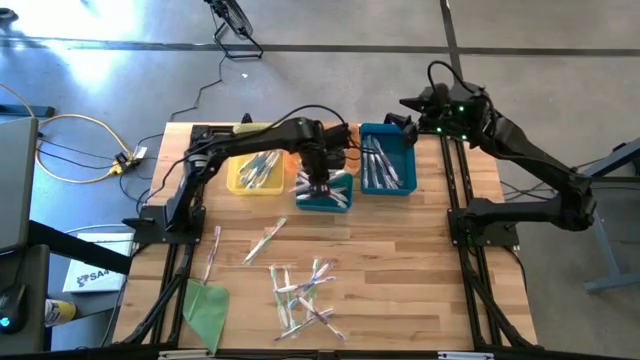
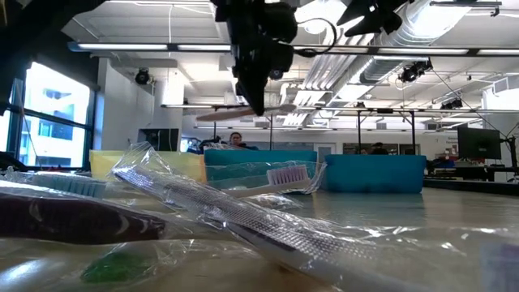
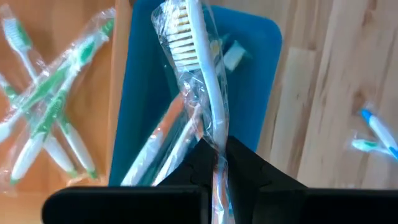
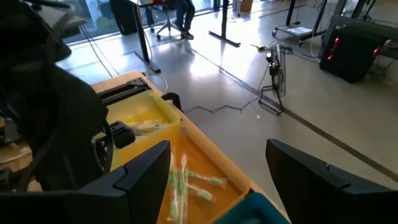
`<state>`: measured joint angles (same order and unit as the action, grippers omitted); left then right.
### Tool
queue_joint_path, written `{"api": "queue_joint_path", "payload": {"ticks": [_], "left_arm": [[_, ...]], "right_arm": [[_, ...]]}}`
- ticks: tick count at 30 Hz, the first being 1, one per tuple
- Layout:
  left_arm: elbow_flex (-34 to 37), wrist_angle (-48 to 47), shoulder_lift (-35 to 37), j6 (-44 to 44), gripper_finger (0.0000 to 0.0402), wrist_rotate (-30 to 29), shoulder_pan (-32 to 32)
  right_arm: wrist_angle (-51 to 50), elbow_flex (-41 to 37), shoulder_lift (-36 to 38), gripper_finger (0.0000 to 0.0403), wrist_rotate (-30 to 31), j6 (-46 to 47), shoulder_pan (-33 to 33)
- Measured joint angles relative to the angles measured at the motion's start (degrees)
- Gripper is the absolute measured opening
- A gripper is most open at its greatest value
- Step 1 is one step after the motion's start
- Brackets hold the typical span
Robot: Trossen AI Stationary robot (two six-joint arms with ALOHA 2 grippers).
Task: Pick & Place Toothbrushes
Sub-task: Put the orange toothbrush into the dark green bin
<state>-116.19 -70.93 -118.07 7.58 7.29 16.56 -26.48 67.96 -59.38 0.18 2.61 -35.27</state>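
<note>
My left gripper hangs over the small teal bin and is shut on a clear-wrapped white toothbrush, also seen in the low view. More wrapped toothbrushes lie in that bin. Loose toothbrushes lie scattered on the near half of the table, and two more lie nearer the bins. My right gripper stands open and raised beyond the far edge of the blue bin, with nothing between its fingers. My left gripper pinches the toothbrush's wrapped handle between its two fingers, which come from above and point steeply down. The brush head sticks out beyond the fingers. The toothbrush is lifted clear over the teal bin, lying about level below the fingertips.
A yellow bin stands left of the teal one, and an orange bin with green toothbrushes stands behind it. A flat green sheet lies at the near left. Bare wood stretches along the table's right side.
</note>
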Motion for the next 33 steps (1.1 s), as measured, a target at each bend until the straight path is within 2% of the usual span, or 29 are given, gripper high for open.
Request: {"api": "queue_joint_path", "payload": {"ticks": [11,18,33], "left_arm": [[-0.05,5.67,-4.95,-2.71,0.0016,1.47,-0.04],[-0.05,11.33,-5.70,-4.86,0.0016,1.68,-0.04],[-0.02,15.10,-7.97,-4.43,0.0016,1.19,-0.38]], "right_arm": [[-0.31,0.00,0.27,0.0258,7.31,-4.37,0.00],[-0.33,0.00,0.27,0.0258,7.40,-4.37,0.00],[-2.34,0.00,0.25,0.0258,7.38,-4.39,0.00]]}}
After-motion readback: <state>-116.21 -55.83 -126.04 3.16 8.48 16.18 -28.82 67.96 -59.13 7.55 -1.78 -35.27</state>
